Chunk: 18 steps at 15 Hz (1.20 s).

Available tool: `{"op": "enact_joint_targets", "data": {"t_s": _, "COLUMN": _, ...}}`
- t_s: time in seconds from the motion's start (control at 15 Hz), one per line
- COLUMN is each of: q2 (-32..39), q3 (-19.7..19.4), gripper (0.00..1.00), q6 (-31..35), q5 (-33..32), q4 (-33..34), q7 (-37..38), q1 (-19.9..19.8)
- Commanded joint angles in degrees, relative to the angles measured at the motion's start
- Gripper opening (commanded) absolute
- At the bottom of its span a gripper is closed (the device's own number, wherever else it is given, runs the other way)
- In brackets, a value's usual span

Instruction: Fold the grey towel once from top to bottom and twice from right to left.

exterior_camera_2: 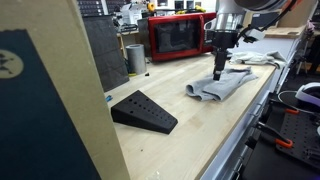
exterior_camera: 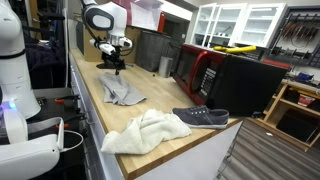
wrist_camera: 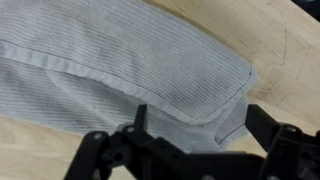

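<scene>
The grey towel (exterior_camera: pixel 122 93) lies crumpled and partly folded on the wooden counter, and shows in both exterior views (exterior_camera_2: pixel 220 86). In the wrist view it fills most of the frame (wrist_camera: pixel 120 60), with a hemmed edge and a folded corner at the lower right. My gripper (exterior_camera: pixel 118 68) points straight down over the towel's far end (exterior_camera_2: pixel 218 72). Its two black fingers (wrist_camera: pixel 200 115) are open and straddle the folded corner, close to the cloth. Nothing is gripped between them.
A white towel (exterior_camera: pixel 148 130) and a grey shoe (exterior_camera: pixel 200 117) lie near the counter's edge. A red microwave (exterior_camera_2: pixel 178 37) and a metal bin (exterior_camera_2: pixel 135 57) stand on the counter. A black wedge (exterior_camera_2: pixel 145 110) sits on the counter.
</scene>
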Motion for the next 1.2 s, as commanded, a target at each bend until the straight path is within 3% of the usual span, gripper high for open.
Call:
{"op": "enact_joint_targets", "data": {"t_s": 0.0, "q2": 1.7, "q3": 0.6, "gripper": 1.0, "q6": 2.5, "q5": -4.7, "q4": -1.1, "q7": -4.6, "q1": -0.8}}
{"op": "enact_joint_targets", "data": {"t_s": 0.2, "q2": 4.0, "q3": 0.7, "gripper": 1.0, "q6": 5.4, "q5": -8.4, "q4": 0.1, "q7": -6.4, "q1": -1.5}}
{"op": "enact_joint_targets", "data": {"t_s": 0.87, "q2": 10.0, "q3": 3.0, "gripper": 1.0, "q6": 8.6, "q5": -6.2, "q4": 6.0, "q7": -8.5, "q1": -0.6}}
{"op": "enact_joint_targets", "data": {"t_s": 0.93, "q2": 10.8, "q3": 3.4, "gripper": 0.75, "q6": 8.8, "q5": -6.3, "q4": 6.4, "q7": -8.7, "q1": -0.8}}
{"op": "enact_joint_targets", "data": {"t_s": 1.0, "q2": 11.6, "q3": 3.6, "gripper": 0.72, "q6": 8.9, "q5": -6.3, "q4": 6.7, "q7": -9.1, "q1": -1.0}}
{"op": "enact_joint_targets", "data": {"t_s": 1.13, "q2": 13.3, "q3": 4.1, "gripper": 0.56, "q6": 9.1, "q5": -6.6, "q4": 7.2, "q7": -10.0, "q1": -1.7}}
